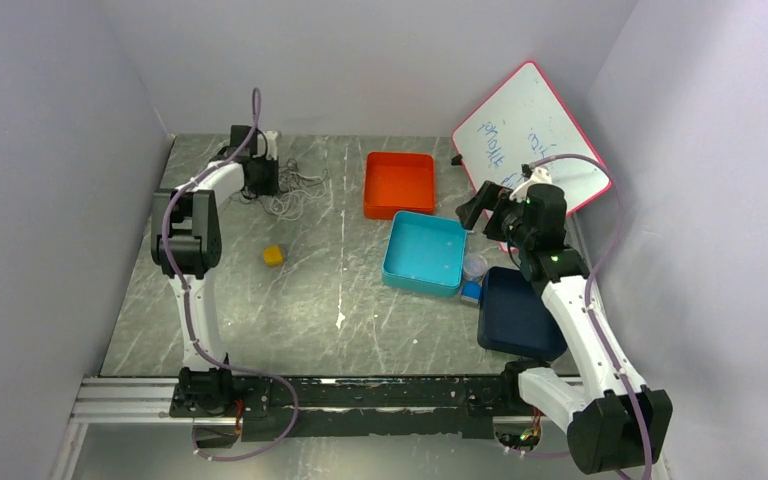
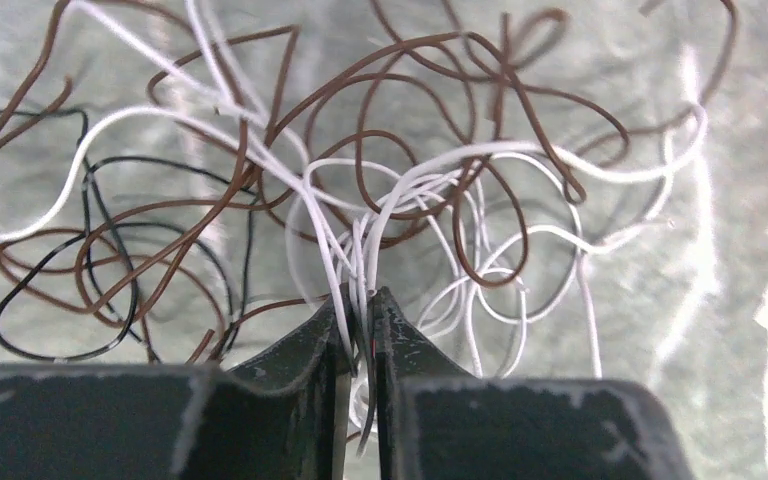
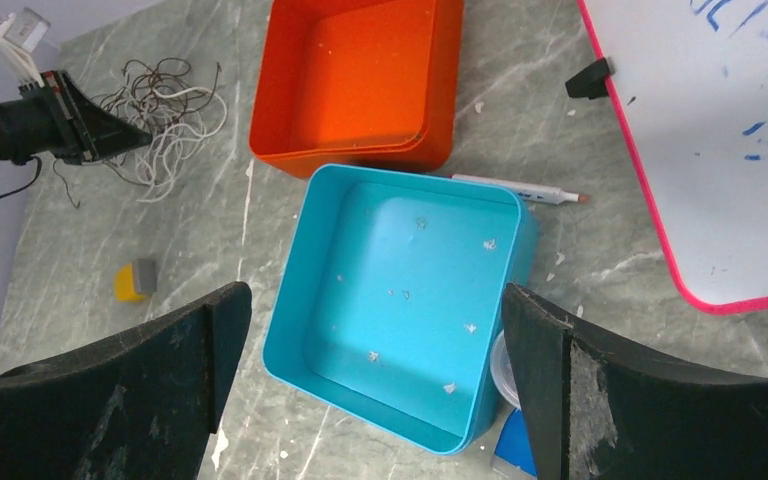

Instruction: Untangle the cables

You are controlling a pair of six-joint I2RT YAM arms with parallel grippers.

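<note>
Table: grey marble-look top.
Whiteboard: pink-edged, far right, blue scribbles.
Dark blue tray: near right, under right arm.
Teal tray: mid-table, touching orange tray behind it.
Right gripper: fingers spread wide, holding nothing, above teal tray.
Left gripper: fingers nearly together, pinching white strands.
Cables: white, brown, black loops in one tangle, far left of table, left of orange tray.
Yellow block: near cables, apart from them.
Marker: just beside teal tray.
</note>
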